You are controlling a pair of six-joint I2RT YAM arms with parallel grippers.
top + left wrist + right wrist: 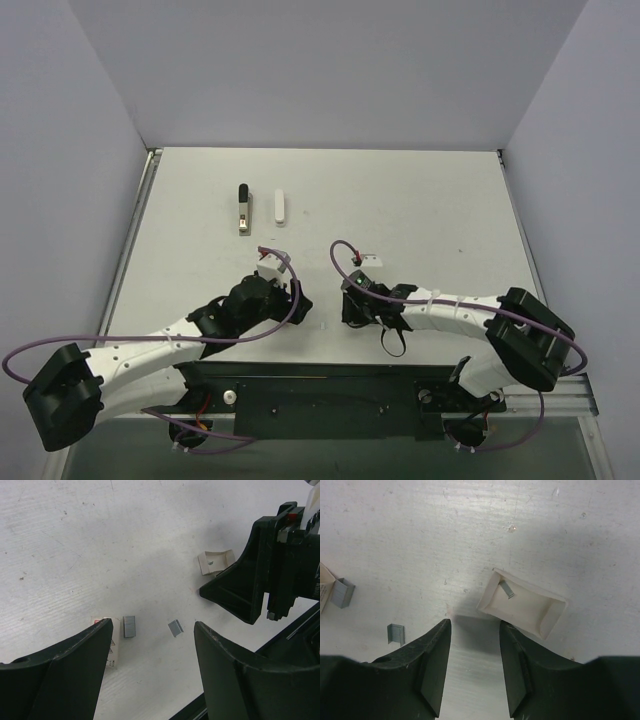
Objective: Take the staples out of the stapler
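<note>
Staples [129,626] lie loose on the desk [420,200] between the arms, stapler [243,207] well apart. Left jaws stand wide, right jaws half-open beside a white tray [522,605], both empty; gathering strips likely follows.

Robotics lab bench, by every sign. Boxed in on 3 sides by plain white panels [330,70]. Bare, scuffed white tabletop [430,200], edged with aluminium rail [130,240]. Left arm [140,352] and right arm [450,310] bolted side by side onto a black mounting plate [330,395] at the near edge. Purple cables [296,295] looped loose along both, tied down with white zip ties.
</note>
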